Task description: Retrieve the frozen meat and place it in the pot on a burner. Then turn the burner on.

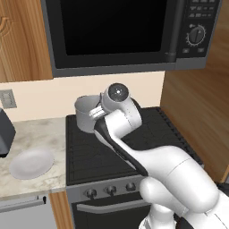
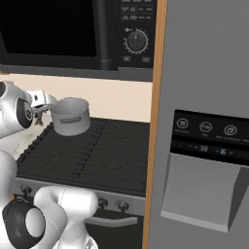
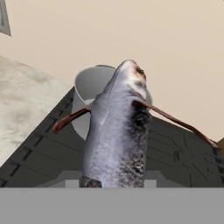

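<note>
The gripper [image 2: 40,113] pinches the grey, fish-shaped frozen meat [image 3: 118,135] just before the pot [image 3: 87,83]; a white plate [image 1: 31,163] lies left of the pot.

1. Left base cam: behind arm, looks fwd/down over cooktop [image 1: 89,152]; pot [image 1: 87,114] just beyond the pincer.
2. Right base cam: same cooktop, pot, from other side; fridge [image 2: 204,121] close.
3. Hand cam: v. near, looks along the pincer at frozen meat [image 3: 118,131], pot beyond.
</note>
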Controlling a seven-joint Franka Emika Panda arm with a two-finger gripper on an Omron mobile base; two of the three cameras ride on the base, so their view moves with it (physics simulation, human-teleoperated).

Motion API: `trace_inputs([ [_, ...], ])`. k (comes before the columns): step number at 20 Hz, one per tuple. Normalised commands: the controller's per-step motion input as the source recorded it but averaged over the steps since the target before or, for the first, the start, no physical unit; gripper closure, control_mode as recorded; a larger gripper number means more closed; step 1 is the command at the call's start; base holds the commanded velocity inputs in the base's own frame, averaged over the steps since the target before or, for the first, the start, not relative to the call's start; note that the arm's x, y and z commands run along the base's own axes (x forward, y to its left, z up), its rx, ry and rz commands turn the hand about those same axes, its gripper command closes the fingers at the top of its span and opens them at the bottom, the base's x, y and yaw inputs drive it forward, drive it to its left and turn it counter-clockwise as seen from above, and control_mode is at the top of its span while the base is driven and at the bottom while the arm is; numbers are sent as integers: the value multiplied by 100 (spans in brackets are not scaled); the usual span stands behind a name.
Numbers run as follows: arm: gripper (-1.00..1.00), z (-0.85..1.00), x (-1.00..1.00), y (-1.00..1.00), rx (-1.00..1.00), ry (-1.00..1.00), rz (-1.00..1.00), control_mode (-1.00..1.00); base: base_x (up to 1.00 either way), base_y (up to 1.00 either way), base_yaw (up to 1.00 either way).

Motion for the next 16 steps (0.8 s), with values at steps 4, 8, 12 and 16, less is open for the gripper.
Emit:
trace_inputs([
  [4,100,-13,17,0,1,-2,0,-100,0,0,0],
  [8,100,-8,15,0,0,-4,0,-100,0,0,0],
  [12,100,0,21,0,0,0,0,-100,0,0,0],
  [16,100,0,22,0,0,0,0,-100,0,0,0],
])
